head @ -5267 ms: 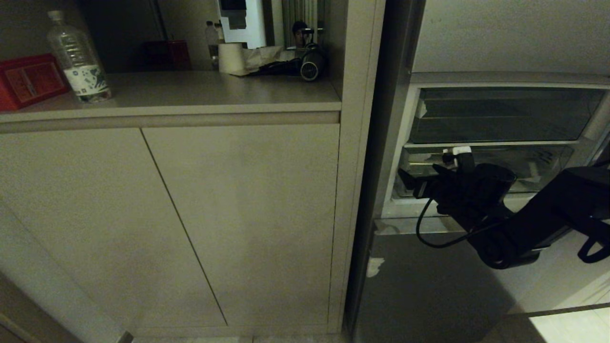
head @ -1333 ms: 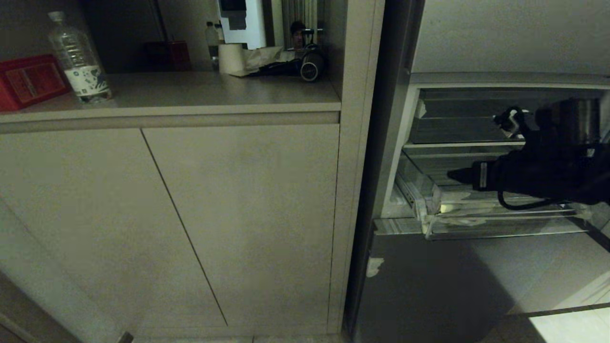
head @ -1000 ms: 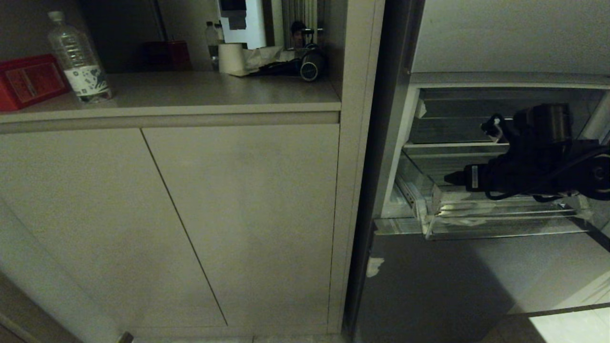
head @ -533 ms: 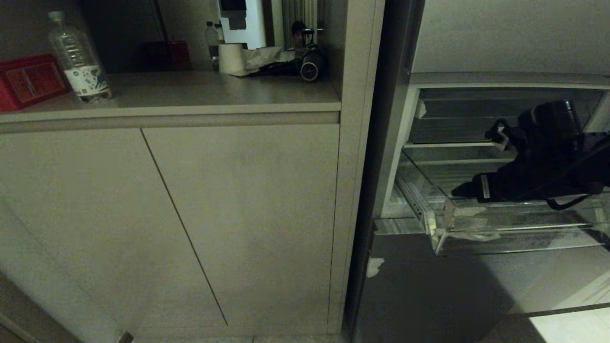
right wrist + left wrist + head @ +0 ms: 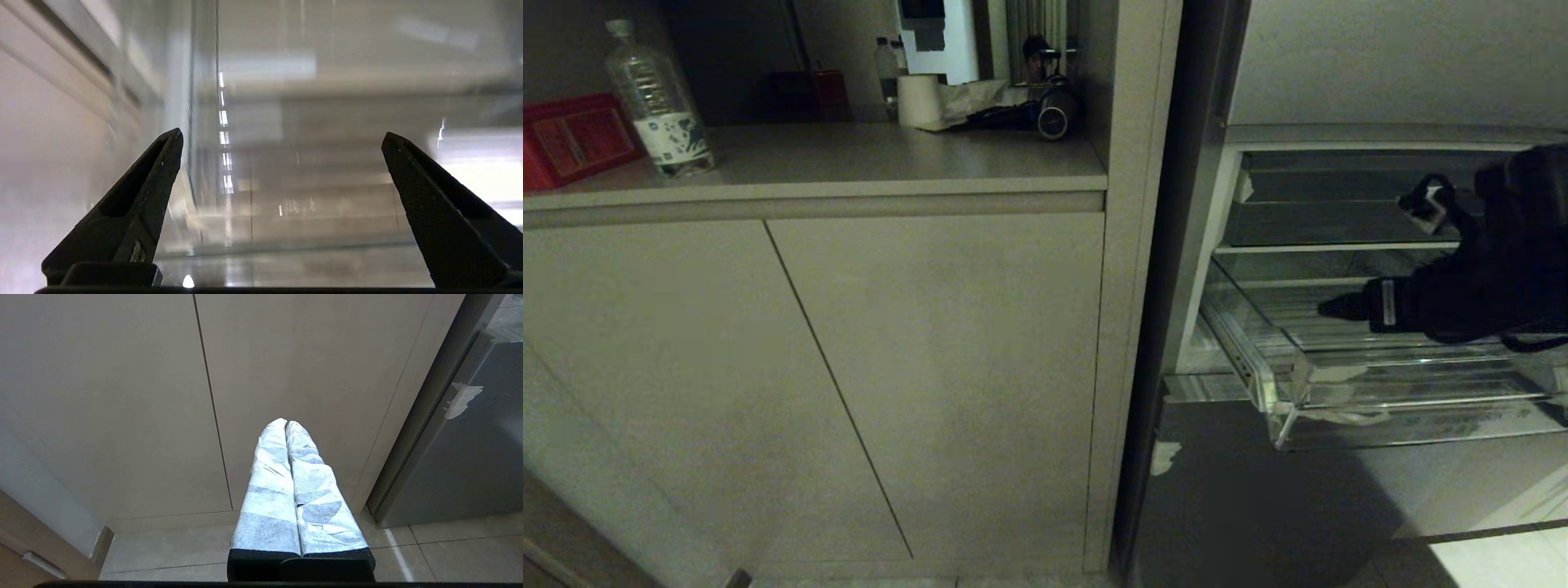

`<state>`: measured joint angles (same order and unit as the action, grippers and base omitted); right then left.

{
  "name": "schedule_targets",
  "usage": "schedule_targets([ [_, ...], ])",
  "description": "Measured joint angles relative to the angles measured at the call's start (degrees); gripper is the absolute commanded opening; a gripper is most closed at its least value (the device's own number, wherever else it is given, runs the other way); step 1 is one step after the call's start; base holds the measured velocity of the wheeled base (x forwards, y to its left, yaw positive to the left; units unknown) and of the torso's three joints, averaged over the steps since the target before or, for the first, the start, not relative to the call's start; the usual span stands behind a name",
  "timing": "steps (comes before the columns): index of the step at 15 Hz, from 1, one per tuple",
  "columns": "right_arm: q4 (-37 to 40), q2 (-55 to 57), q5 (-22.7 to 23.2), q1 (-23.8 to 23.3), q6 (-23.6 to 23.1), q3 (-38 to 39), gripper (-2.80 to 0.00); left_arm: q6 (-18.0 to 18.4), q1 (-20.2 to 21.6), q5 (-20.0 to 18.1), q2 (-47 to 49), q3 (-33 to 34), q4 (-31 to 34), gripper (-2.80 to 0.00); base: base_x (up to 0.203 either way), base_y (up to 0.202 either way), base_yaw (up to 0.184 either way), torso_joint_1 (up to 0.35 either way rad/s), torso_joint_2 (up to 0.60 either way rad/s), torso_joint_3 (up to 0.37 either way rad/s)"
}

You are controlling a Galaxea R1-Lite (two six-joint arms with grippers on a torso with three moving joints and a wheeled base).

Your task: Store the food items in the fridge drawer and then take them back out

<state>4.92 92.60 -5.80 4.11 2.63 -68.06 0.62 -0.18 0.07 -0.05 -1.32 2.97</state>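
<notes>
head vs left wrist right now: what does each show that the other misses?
Head only: the fridge drawer pulled out, the right gripper reaching over it, a water bottle on the countertop.
Left wrist only: the left gripper, fingers together, above the tiled floor.
Both: the beige cabinet doors and the grey fridge front.

The head view is dim and murky, with a bright patch only on the floor (image 5: pixel 1494 563) at the lower right. The left wrist view is evenly and brightly lit. In the right wrist view the clear fridge drawer (image 5: pixel 261 171) is blurred, streaked with glare.
</notes>
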Motion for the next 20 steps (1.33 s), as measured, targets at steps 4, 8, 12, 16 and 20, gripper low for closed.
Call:
schedule_targets([
  [4, -9.8, -7.1, 0.0, 0.2, -0.6, 5.6, 0.0, 0.0, 0.0, 0.0, 0.0, 0.0, 0.0, -2.8, 0.0, 0.0, 0.0, 0.0, 0.0, 0.0],
  [8, -11.5, -23.5, -0.3, 0.3, -1.8, 13.7, 0.0, 0.0, 0.0, 0.0, 0.0, 0.0, 0.0, -2.8, 0.0, 0.0, 0.0, 0.0, 0.0, 0.0],
  [12, -11.8, -41.9, -3.0, 0.1, -2.3, 27.3, 0.0, 0.0, 0.0, 0.0, 0.0, 0.0, 0.0, -2.8, 0.0, 0.0, 0.0, 0.0, 0.0, 0.0],
  [16, -12.0, -55.4, -6.0, 0.0, -1.3, 38.7, 0.0, 0.0, 0.0, 0.0, 0.0, 0.0, 0.0, -2.8, 0.0, 0.0, 0.0, 0.0, 0.0, 0.0],
  [20, -11.8, -65.5, -4.9, 0.2, -1.4, 49.1, 0.0, 0.0, 0.0, 0.0, 0.0, 0.0, 0.0, -2.8, 0.0, 0.0, 0.0, 0.0, 0.0, 0.0],
])
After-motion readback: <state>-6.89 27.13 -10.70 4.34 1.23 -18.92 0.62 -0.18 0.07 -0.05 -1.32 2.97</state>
